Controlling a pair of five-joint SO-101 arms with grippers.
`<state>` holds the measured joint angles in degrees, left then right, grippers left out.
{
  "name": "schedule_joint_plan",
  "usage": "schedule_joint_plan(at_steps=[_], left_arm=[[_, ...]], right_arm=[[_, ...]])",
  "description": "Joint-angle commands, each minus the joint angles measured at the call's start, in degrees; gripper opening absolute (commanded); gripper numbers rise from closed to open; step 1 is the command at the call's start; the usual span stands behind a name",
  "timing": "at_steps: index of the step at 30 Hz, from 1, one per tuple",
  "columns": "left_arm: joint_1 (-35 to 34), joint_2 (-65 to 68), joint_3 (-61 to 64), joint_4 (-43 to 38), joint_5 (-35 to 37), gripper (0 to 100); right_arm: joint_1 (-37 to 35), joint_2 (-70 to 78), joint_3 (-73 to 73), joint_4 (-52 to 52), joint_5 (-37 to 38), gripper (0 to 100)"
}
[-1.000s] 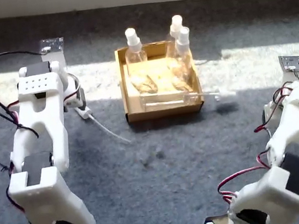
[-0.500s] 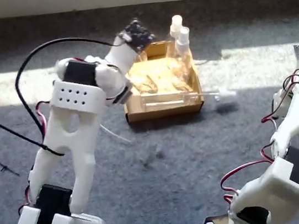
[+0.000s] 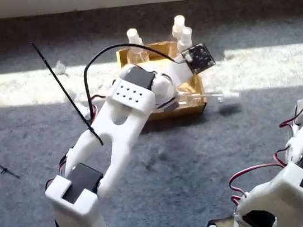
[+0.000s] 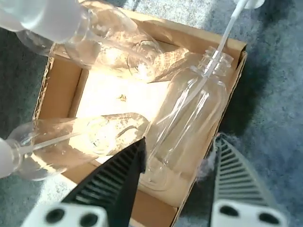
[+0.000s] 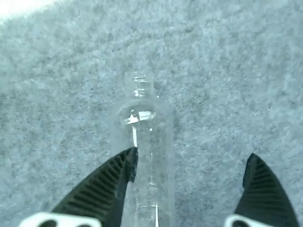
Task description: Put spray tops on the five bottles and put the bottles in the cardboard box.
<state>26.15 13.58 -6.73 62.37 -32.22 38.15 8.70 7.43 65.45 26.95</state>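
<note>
— Where is the cardboard box [image 3: 156, 47]?
— At 12 o'clock on the grey carpet [image 3: 165, 173]. Three capped bottles [image 3: 185, 41] stand along its 12 o'clock side.
— And the left gripper [image 4: 180, 141]?
— It hangs over the box. Its fingers are partly open and hold nothing. Under it a lying bottle [image 4: 189, 104] rests in the box, and its neck has no cap on. A thin tube runs into the neck from a spray top [image 3: 229, 95] that sticks out past the box at 3 o'clock.
— What about the right gripper [image 5: 191, 155]?
— Wide open, and holding nothing. It is low over the carpet. A bare bottle [image 5: 144, 137] lies flat between its fingers, just beside one of them, with no top on.
</note>
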Motion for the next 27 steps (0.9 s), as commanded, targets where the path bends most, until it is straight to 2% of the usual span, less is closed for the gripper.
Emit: schedule_joint_plan(at_steps=[1, 8, 21, 27], left_arm=[[1.63, 2.07, -2.51, -4.84, -0.62, 23], [1.63, 4.88, -2.51, -9.32, -0.53, 23], [5.67, 5.05, -6.29, -9.49, -0.44, 23], [8.22, 5.14, -6.37, -9.67, -0.7, 23]], right_arm=[[0.48, -0.13, 0.84, -0.84, 2.11, 30.7], [0.48, -0.13, 1.45, -2.95, 2.2, 30.7], [-2.33, -0.22, 3.03, -2.86, 2.11, 30.7], [-0.92, -0.22, 2.77, -3.12, 2.11, 30.7]])
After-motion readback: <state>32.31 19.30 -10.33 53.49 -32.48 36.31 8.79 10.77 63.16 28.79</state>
